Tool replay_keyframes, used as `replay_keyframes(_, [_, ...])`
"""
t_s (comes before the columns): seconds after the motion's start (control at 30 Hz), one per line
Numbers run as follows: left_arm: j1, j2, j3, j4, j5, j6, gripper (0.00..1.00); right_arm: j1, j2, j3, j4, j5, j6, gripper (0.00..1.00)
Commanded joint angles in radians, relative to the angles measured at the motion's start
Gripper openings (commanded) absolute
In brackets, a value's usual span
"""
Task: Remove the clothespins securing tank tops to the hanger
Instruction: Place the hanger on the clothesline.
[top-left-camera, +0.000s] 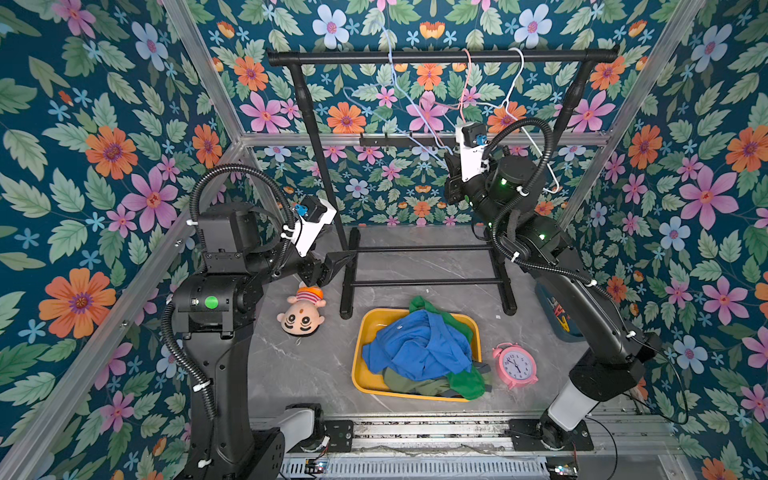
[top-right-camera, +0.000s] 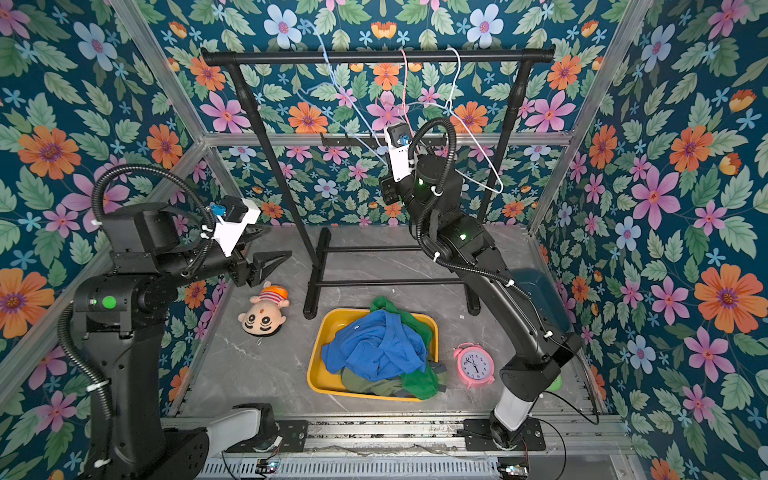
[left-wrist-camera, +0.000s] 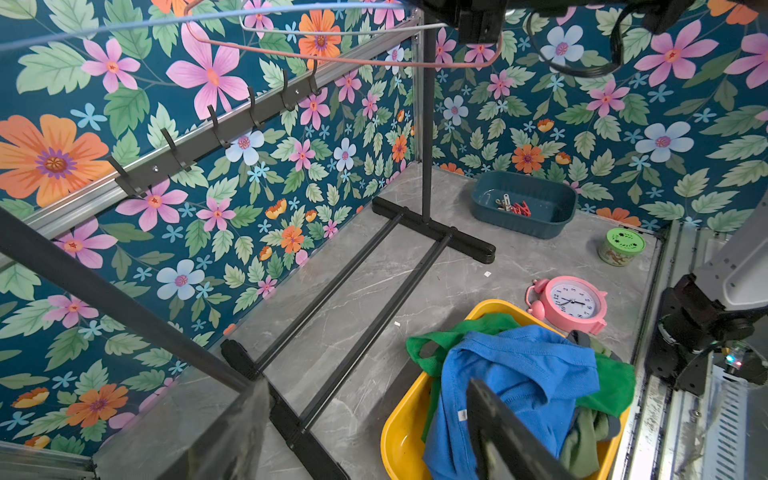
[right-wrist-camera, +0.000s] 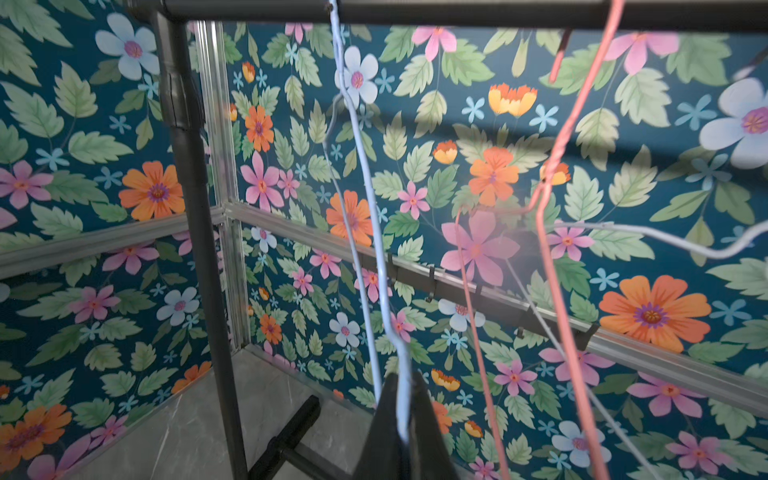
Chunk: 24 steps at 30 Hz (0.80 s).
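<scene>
The right gripper (right-wrist-camera: 401, 395) is pinching the pale blue wire hanger (right-wrist-camera: 398, 357); the left gripper (left-wrist-camera: 365, 386) is hovering with jaws spread, empty. Tank tops (top-left-camera: 415, 349) are lying in the yellow tub (top-left-camera: 361, 380), clothespins (left-wrist-camera: 515, 206) in the teal bin (left-wrist-camera: 536, 226).

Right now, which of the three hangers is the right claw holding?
The light blue hanger: the right claw is shut on its wire. The pink hanger and white hanger are not in the claw.
</scene>
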Motion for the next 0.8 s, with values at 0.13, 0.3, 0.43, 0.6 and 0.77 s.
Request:
replay_keyframes(0.13, [0.001,0.01,-0.005,0.069,-0.028,-0.034,0.77,0.002,-0.069,-0.091,0.023,0.046,-0.005,0.0])
replay_keyframes(0.3, [0.001,0.014,-0.015,0.082,-0.022,-0.044,0.77,0.001,-0.092,-0.13,0.02,0.039,0.0,0.0])
replay_keyframes(0.43, [0.001,0.015,-0.026,0.096,-0.029,-0.052,0.77,0.001,-0.099,-0.157,0.022,0.034,0.002,0.0])
replay_keyframes(0.6, [0.001,0.016,-0.034,0.126,-0.046,-0.085,0.77,0.001,-0.106,-0.189,0.024,0.023,0.009,0.15])
replay_keyframes(0.77, [0.001,0.015,-0.051,0.181,-0.105,-0.134,0.78,0.001,-0.119,-0.205,0.019,0.011,0.013,0.49])
